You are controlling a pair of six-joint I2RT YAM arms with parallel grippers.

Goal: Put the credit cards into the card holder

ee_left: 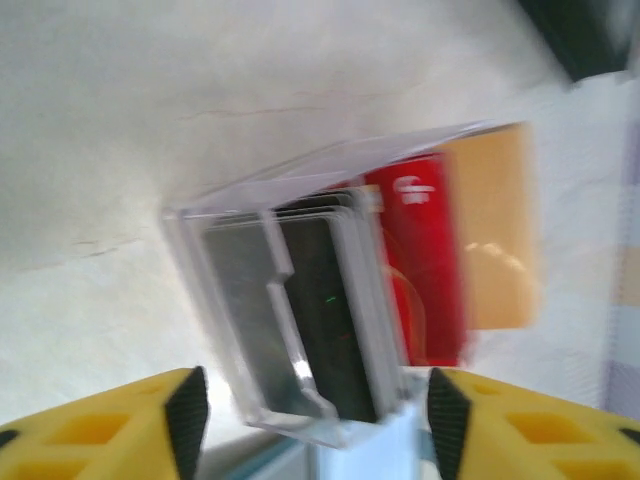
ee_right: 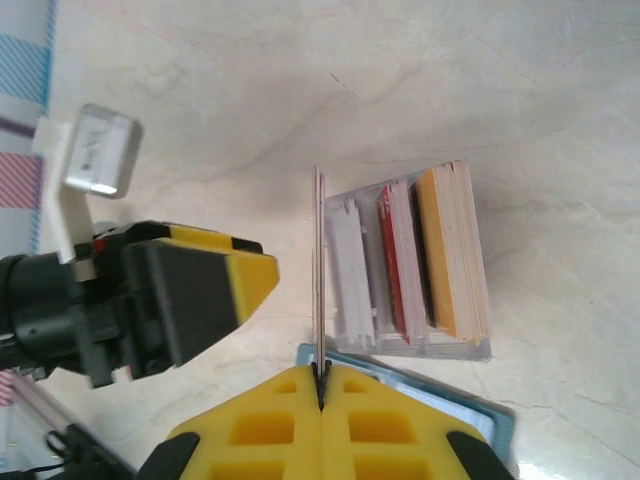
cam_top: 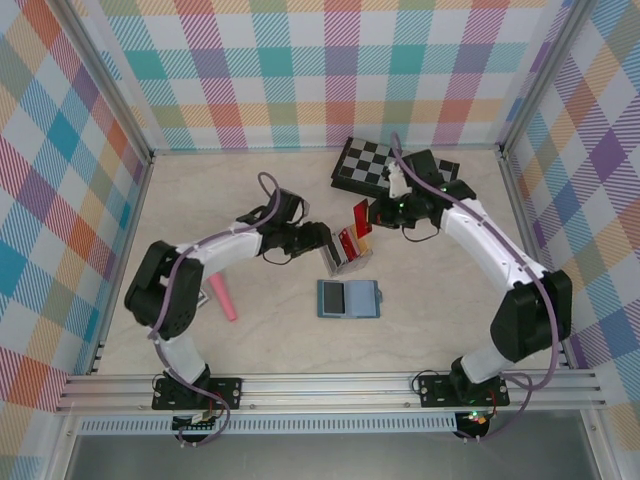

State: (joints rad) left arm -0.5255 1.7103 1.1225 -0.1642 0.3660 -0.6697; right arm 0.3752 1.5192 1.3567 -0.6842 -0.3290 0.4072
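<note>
Toward the near edge, card holder [cam_top: 350,298]: lying just nearside of right gripper [ee_right: 322,378], long axis running left-right
right gripper: pinching red card [ee_right: 319,260] upright
left gripper [ee_left: 310,400]: hanging open, farther off

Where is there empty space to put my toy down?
Bare table: far left, between the back wall and the left arm; the near strip in front of the teal wallet; and right of the wallet, up to the right arm. Crowded: the middle, where the left gripper, right gripper holding a card, clear card rack and wallet bunch together.
</note>
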